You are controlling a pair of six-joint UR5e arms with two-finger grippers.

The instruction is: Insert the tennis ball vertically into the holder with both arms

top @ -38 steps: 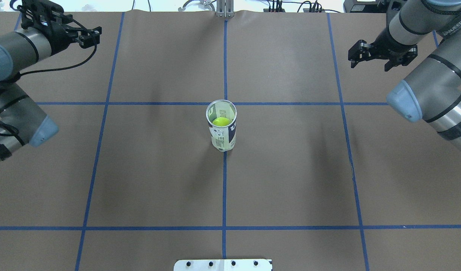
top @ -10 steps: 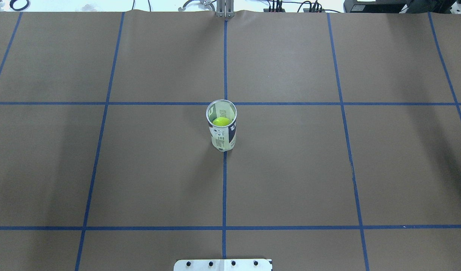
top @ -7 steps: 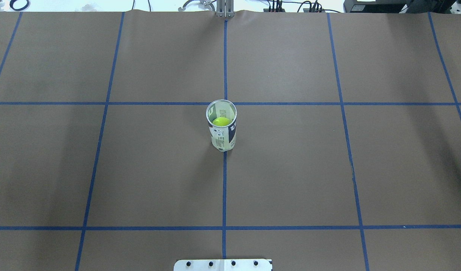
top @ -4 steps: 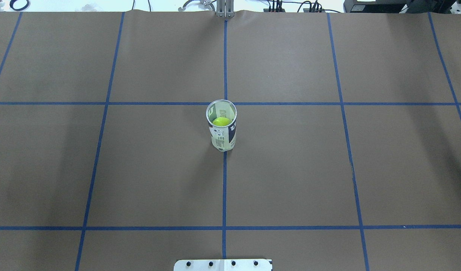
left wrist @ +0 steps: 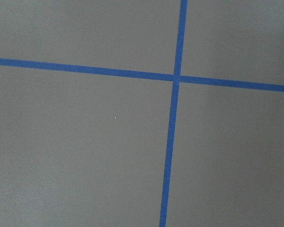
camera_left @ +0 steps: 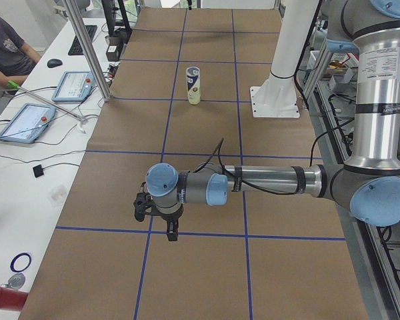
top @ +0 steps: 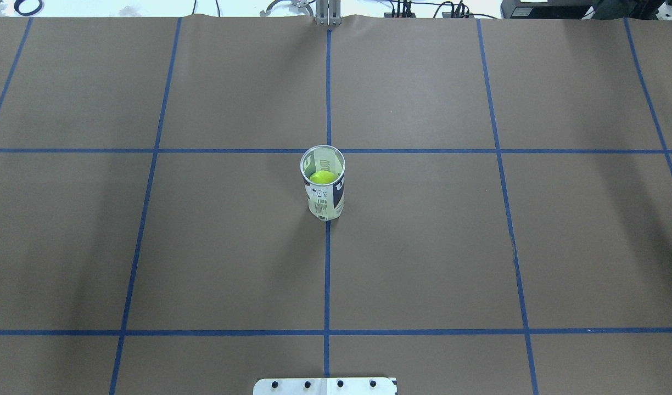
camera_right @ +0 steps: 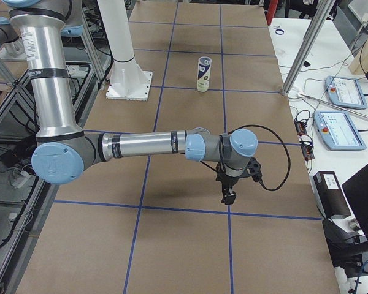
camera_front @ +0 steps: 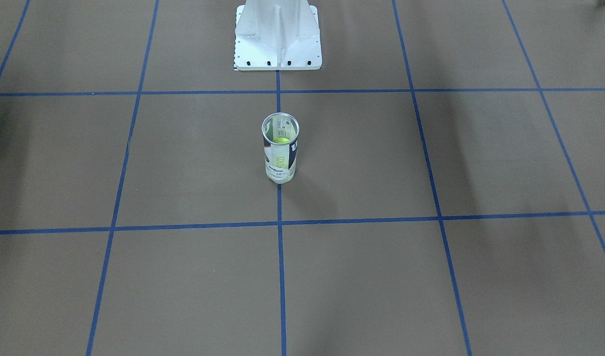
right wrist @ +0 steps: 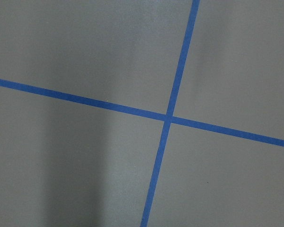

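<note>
**Ball seated in can; both arms standing off**

Left side: the left arm (camera_left: 267, 180) is lying low and outstretched over the table (top: 149, 247) near its left end, well apart from the can. The left gripper (camera_left: 155, 223) is pointing down above a tape cross (left wrist: 176, 78). It is showing in a side view only, and its wrist camera is catching no fingers. Its jaws are wide apart.

Centre: the can (top: 325, 189) is standing upright on the centre tape line, in front of the pedestal (camera_front: 278, 37), with nothing touching it. The ball (top: 322, 177) is sitting inside, below the rim, and is showing through the open mouth.

Right side: the right arm (camera_right: 147, 146) is lying outstretched in the same way near the table's right end. The right gripper (camera_right: 240, 185) is hanging above a second cross (right wrist: 168, 118). Its jaws are wide apart too.

Assessment: the insertion is looking complete, and the step in hand is judged to be standing clear. Doing this well is calling for both arms keeping to the table ends. Any further travel should be running away from the centre. The can is slim and tall, and it would probably tip at a light brush.
</note>
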